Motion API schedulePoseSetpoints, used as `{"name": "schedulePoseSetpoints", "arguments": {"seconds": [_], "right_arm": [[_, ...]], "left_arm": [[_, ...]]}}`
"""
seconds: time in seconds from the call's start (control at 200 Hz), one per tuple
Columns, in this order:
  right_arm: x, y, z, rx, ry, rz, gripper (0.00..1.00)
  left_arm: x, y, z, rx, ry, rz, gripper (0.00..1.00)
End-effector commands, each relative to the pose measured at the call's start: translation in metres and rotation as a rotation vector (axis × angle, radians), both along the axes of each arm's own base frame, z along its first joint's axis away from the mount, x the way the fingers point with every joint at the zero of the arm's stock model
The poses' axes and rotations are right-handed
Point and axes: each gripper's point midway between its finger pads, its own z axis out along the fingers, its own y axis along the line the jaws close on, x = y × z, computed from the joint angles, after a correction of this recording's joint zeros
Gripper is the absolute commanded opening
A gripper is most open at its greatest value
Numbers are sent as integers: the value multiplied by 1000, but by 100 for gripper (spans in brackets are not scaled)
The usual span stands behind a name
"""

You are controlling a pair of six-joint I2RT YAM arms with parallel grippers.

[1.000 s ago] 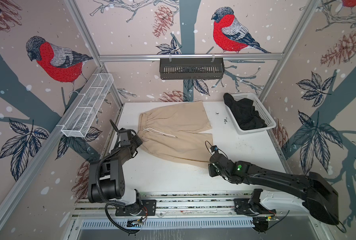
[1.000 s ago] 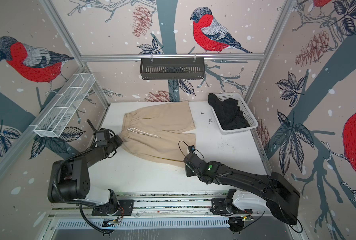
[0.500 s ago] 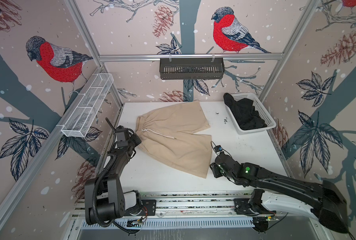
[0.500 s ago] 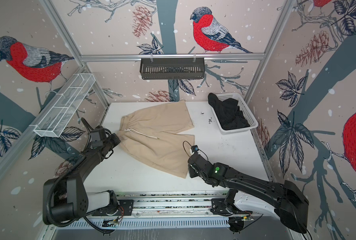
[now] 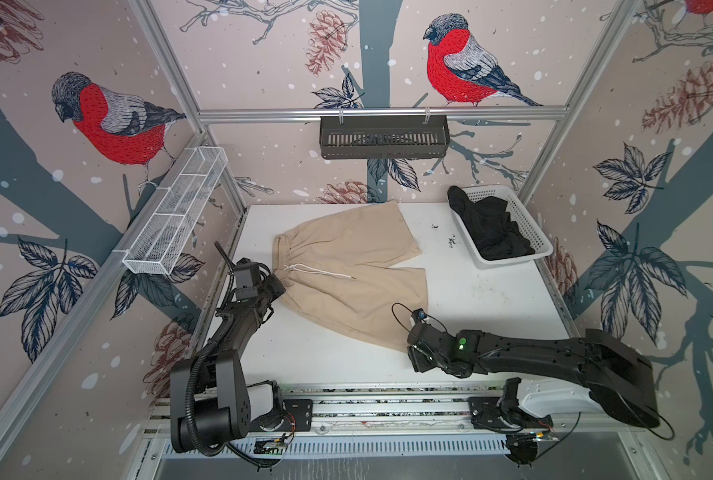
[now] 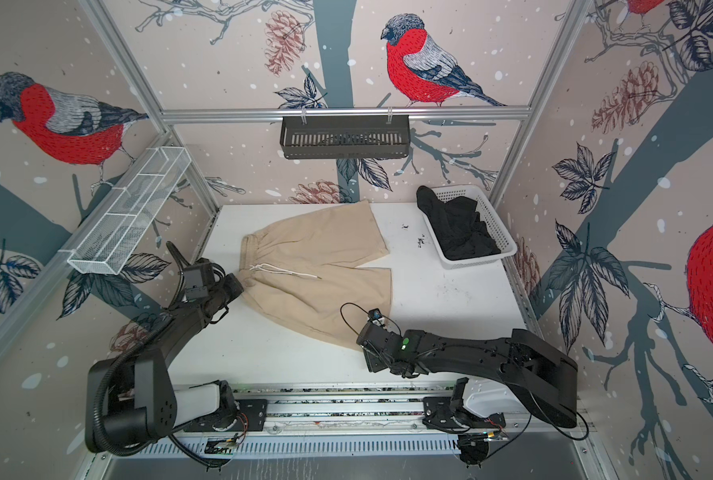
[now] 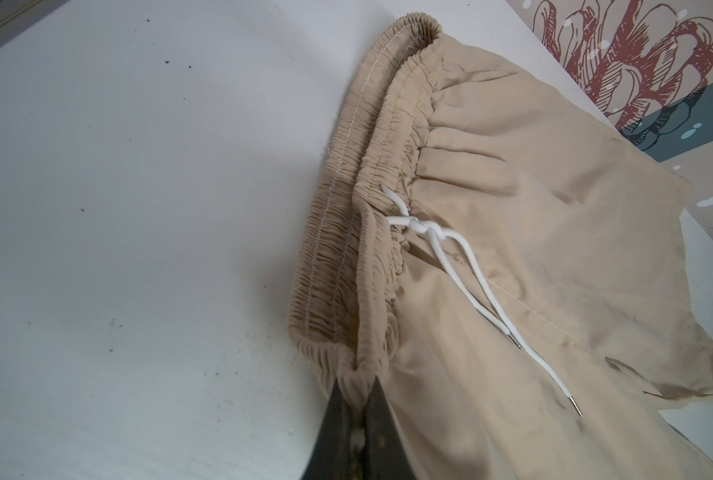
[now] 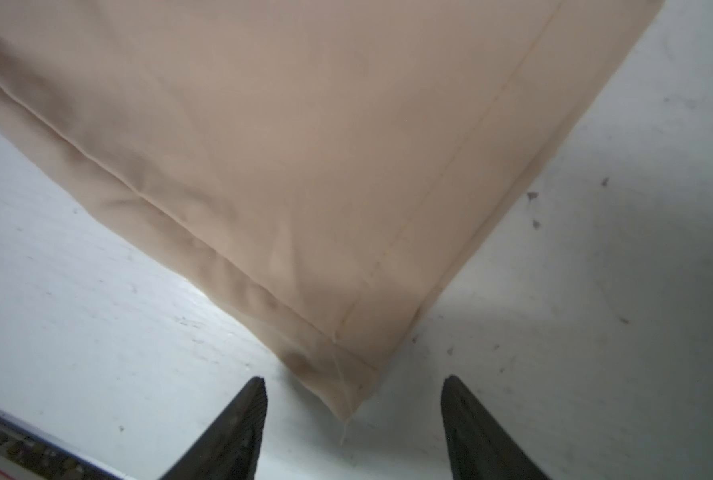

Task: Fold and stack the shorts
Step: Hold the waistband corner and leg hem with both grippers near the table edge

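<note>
Nearest us, the right gripper (image 8: 354, 386) sits low over the table (image 5: 325, 361) with its jaws apart, gripping nothing. The near hem corner of the beige shorts (image 8: 304, 145) lies flat on the table and reaches into the gap between the fingertips, touching neither. In both top views this gripper (image 5: 415, 357) (image 6: 367, 353) is just beside that corner, at the front edge of the cloth.

A little further back on the left, the left gripper (image 7: 356, 386) is clenched on the near end of the waistband (image 7: 346, 208), pinching the gathered elastic between its tips. In a top view it (image 5: 277, 286) meets the cloth at the left edge of the shorts.

The beige shorts (image 5: 346, 266) (image 6: 317, 266) lie spread open in the middle of the table, waist to the left and legs to the right. The two legs part in a V; the near one lies smooth, and the far one reaches close to the back wall. The white drawstring (image 7: 450, 257) is knotted at the waist, and its two metal-tipped ends trail over the front (image 5: 321, 270).

Further back at the right stands the white basket (image 5: 516, 259) (image 6: 479, 259), well apart from the beige pair. The black shorts (image 5: 491, 228) (image 6: 458, 228) sit crumpled inside it, one end draped over its far rim.

On the left wall hangs a wire tray (image 5: 176, 220); on the back rail, a black rack (image 5: 383, 139), and we cannot see inside it.
</note>
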Motion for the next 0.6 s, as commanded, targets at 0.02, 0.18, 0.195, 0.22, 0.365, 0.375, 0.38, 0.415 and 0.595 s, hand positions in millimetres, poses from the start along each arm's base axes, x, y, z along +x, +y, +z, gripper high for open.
{"name": "schedulePoseSetpoints", "arguments": {"seconds": [0.02, 0.18, 0.195, 0.22, 0.365, 0.375, 0.38, 0.415, 0.595], "right_arm": [[4, -3, -9, 30, -13, -50, 68], [15, -12, -13, 53, -34, -87, 38], [16, -13, -11, 50, -42, -88, 34], [18, -14, -7, 44, -56, -91, 26], [24, -16, 20, 45, -107, -93, 4], [23, -16, 21, 44, -109, -93, 4], [23, -16, 22, 44, -111, -93, 4], [23, -17, 28, 44, -119, -94, 4], [18, -27, 68, 11, -170, -114, 3]], "left_arm": [[3, -1, 3, 0, -14, -14, 0], [1, -1, 0, 2, -7, -15, 0], [1, 0, 0, 5, -7, -12, 0], [1, 0, 1, 8, -7, -13, 0], [2, -2, 11, 1, -19, -18, 0], [2, -2, 13, 0, -20, -17, 0], [2, -2, 13, -1, -20, -17, 0], [3, -4, 19, 2, -23, -25, 0], [-9, -13, 39, 49, 44, -67, 0]]}}
